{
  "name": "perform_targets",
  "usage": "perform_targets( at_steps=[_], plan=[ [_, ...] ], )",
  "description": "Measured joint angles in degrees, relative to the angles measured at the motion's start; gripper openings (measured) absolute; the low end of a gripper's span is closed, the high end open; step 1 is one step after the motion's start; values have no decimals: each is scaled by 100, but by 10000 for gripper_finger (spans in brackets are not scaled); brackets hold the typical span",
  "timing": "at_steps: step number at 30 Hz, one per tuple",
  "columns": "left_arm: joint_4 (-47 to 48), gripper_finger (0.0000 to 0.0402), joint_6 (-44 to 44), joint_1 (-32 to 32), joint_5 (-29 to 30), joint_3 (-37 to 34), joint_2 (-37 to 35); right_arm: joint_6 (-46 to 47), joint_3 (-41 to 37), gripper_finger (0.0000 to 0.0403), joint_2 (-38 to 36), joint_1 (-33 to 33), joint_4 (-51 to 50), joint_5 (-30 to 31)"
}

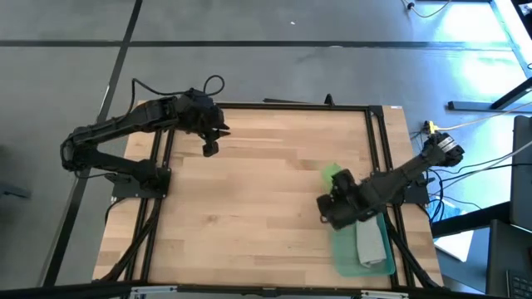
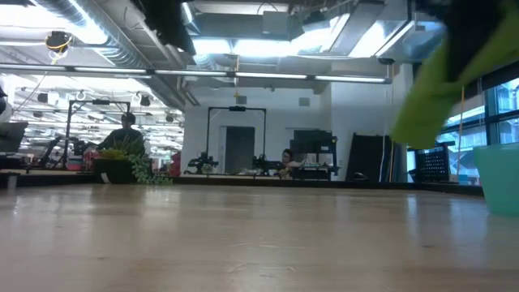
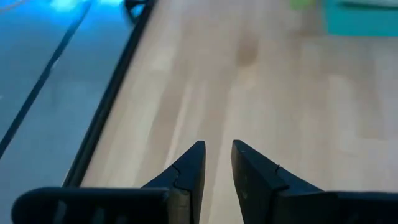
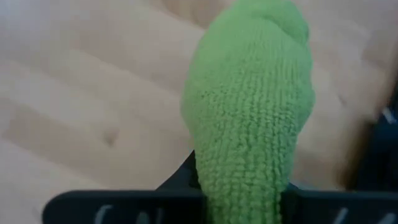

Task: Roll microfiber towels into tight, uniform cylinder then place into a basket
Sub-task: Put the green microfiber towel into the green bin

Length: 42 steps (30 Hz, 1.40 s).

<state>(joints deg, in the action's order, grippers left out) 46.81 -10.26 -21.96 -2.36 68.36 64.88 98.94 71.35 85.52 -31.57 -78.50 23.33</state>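
Green towel (image 4: 252, 112) fills the right wrist view: rolled into a fat cylinder, nubby looped microfiber, rounded end pointing away, clamped between the right pincer (image 4: 242, 193) fingers. From above, the right pincer (image 1: 337, 202) sits at the worktop's right side, just by the basket's far end, with a bit of bright green cloth (image 1: 332, 173) poking out beyond it. In the low view the green towel (image 2: 434, 93) hangs clear above the worktop, soft and lumpy, near the right edge.

Basket (image 1: 345, 249) lies on the worktop's right near corner: shallow rectangular tray, translucent teal plastic, smooth walls. Its wall shows at the far right of the low view (image 2: 499, 182). Grey towel (image 1: 371, 243) lies inside it, rolled into a short pale cylinder, along the basket's length.

Worktop (image 1: 258, 199) is light wood in butcher-block strips, smooth, with a dark metal frame round its edge.

Left pincer (image 1: 209, 148) hangs over the far left part of the worktop, well apart from the towels and basket. Its two dark wedge-shaped fingers (image 3: 186, 177) stand a narrow gap apart, nothing between them.

Room behind in the low view: a leafy plant (image 2: 130, 166), a person (image 2: 127, 130) behind it.
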Motion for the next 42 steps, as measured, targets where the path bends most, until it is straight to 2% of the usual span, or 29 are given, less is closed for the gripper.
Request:
perform_targets(
  at_steps=[3, 6, 10, 14, 23, 31, 36, 42],
  plan=[
    [-181, 74, -398, 26, -596, 0, 2, 622, 128, 20, -4, -408, -301, -492],
    [-471, 74, -538, 122, -1011, 0, 87, 1242, 223, 20, -2, -834, -402, -726],
    [-781, 74, -542, 267, -1082, 7, 215, 1999, 242, 20, -2, -1341, -394, -1063],
    [-858, 74, -545, 349, -1070, -2, 402, 2531, 247, 20, 98, -1781, -332, -1118],
    [-1009, 74, -549, 446, -1066, -2, 820, 2513, 247, 20, 1030, -1920, -242, -1112],
    [-1061, 74, -687, 444, -1064, -2, 872, 2205, 247, 20, 1772, -1919, 760, -1142],
    [-1054, 74, -685, 444, -1068, -2, 872, 1802, 244, 20, 2116, -1922, 924, -1640],
    [-1053, 74, -682, 444, -1076, -2, 872, 1566, 240, 20, 2321, -2002, 1255, -1696]
  ],
)
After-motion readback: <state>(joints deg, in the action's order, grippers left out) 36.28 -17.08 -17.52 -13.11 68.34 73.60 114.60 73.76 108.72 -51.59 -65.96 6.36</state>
